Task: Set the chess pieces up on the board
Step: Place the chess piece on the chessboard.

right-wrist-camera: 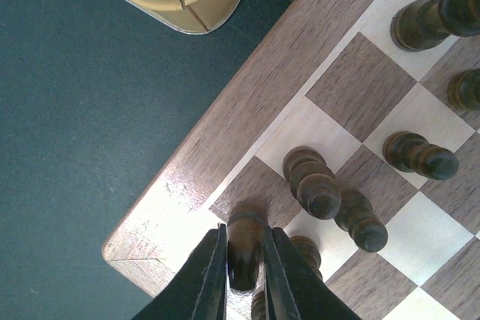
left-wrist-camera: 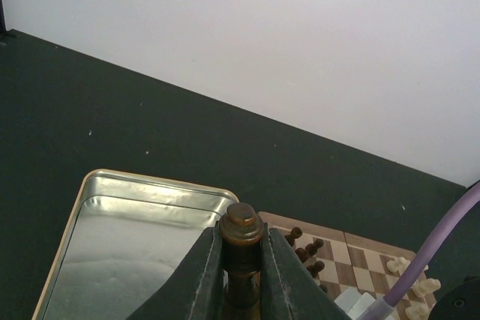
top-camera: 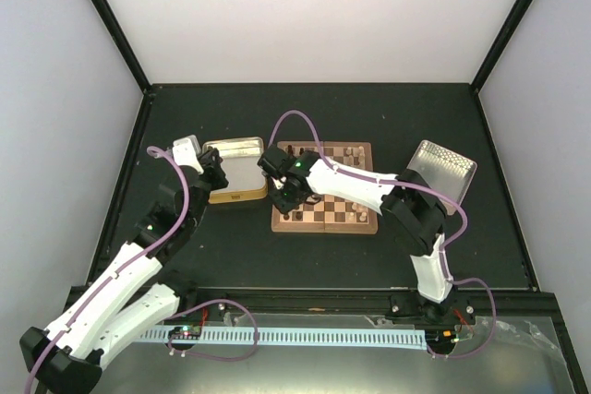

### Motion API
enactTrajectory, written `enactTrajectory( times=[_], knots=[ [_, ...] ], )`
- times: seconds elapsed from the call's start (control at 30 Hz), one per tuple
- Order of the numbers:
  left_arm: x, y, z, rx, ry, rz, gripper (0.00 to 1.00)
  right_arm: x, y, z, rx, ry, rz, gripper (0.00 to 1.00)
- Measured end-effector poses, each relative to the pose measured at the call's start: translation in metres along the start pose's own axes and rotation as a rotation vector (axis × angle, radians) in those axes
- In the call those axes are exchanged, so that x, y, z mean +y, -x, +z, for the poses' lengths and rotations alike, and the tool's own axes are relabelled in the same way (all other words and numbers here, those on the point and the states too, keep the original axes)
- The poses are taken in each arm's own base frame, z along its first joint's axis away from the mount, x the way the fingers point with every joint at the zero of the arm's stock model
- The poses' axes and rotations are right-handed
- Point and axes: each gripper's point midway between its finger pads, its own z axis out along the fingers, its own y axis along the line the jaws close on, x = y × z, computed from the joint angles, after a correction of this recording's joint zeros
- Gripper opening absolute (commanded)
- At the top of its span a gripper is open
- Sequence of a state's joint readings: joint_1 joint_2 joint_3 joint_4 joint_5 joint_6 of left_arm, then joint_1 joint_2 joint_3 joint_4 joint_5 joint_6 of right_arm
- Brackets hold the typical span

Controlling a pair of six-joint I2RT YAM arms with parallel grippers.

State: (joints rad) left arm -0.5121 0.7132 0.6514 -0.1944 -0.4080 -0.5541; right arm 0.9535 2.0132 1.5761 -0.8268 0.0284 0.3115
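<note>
Chessboard (top-camera: 323, 226), top view: mid-table, yellowish tin (top-camera: 235, 142) just left of it, perforated tray (top-camera: 443, 168) to the right. Left gripper (top-camera: 214, 173) hangs over the tin; right gripper (top-camera: 286, 198) is at the board's left edge.

Left wrist view: fingers clamped tight on one dark chessman (left-wrist-camera: 241, 222), carried above the tin's rim. Cream chessmen (left-wrist-camera: 420, 284) stand on the board beyond.

Right wrist view: fingers closely flank a corner chessman (right-wrist-camera: 244, 234) standing on the corner square. Whether they grip it cannot be told. Neighbouring dark pieces (right-wrist-camera: 315, 185) stand just beside it.

Hazards: a finger dragging on withdrawal would likely topple the corner chessman into its neighbours. Both arms crowd one edge, so a collision is possible.
</note>
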Motion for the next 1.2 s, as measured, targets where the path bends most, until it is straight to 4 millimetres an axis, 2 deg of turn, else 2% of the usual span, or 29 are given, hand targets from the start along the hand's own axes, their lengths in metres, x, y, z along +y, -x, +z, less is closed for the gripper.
enactTrajectory(
  times=[0.17,0.4,0.5,0.6,0.73,0.87,1.0,1.2],
  knots=[
    [0.0,0.0,0.0,0.0,0.0,0.0,0.05,-0.002,-0.002,0.001,0.007,-0.01,0.0,0.23],
    [0.0,0.0,0.0,0.001,-0.001,0.001,0.06,-0.003,-0.001,0.0,0.005,-0.016,0.002,0.25],
    [-0.001,-0.001,0.001,0.005,-0.006,0.001,0.05,-0.004,0.001,-0.004,-0.011,-0.021,0.013,0.29],
    [-0.002,-0.002,0.001,0.01,-0.008,0.003,0.06,-0.008,0.012,-0.024,-0.089,-0.024,0.046,0.35],
    [-0.005,-0.007,0.005,0.03,-0.019,0.007,0.07,-0.025,0.02,-0.067,-0.259,0.007,0.114,0.45],
    [-0.018,-0.015,0.011,0.067,-0.08,0.006,0.07,-0.04,0.021,-0.106,-0.446,0.073,0.134,0.55],
    [-0.049,-0.024,0.02,0.152,-0.204,-0.014,0.07,-0.026,0.026,-0.137,-0.611,0.186,0.077,0.6],
    [-0.111,-0.03,0.022,0.308,-0.455,-0.093,0.07,-0.007,0.035,-0.171,-0.784,0.303,-0.001,0.62]
  ],
)
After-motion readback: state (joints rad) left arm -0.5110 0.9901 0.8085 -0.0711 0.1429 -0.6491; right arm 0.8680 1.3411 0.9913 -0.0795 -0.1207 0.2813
